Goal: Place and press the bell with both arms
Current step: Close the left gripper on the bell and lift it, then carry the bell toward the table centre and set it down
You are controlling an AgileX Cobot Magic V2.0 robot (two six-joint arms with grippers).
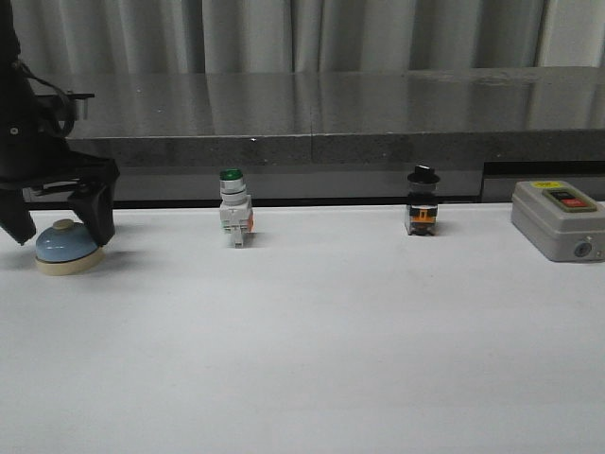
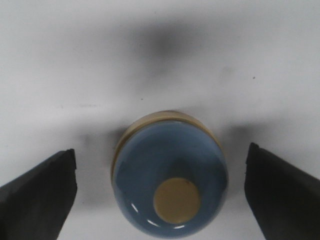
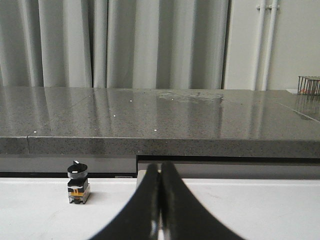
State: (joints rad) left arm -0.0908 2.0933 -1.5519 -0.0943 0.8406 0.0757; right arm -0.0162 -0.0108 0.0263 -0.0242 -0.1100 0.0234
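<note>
The bell, a light-blue glossy dome with a cream base and cream button, sits on the white table at the far left. My left gripper is open and hangs right over it, one finger on each side of the dome, not touching. In the left wrist view the bell lies between the two dark fingers, with gaps on both sides. My right gripper is shut and empty, held high over the table; it does not show in the front view.
A green-capped white pushbutton switch and a black-knobbed selector switch stand along the table's back edge. A grey box with a red button sits at the back right. A dark granite ledge runs behind the table.
</note>
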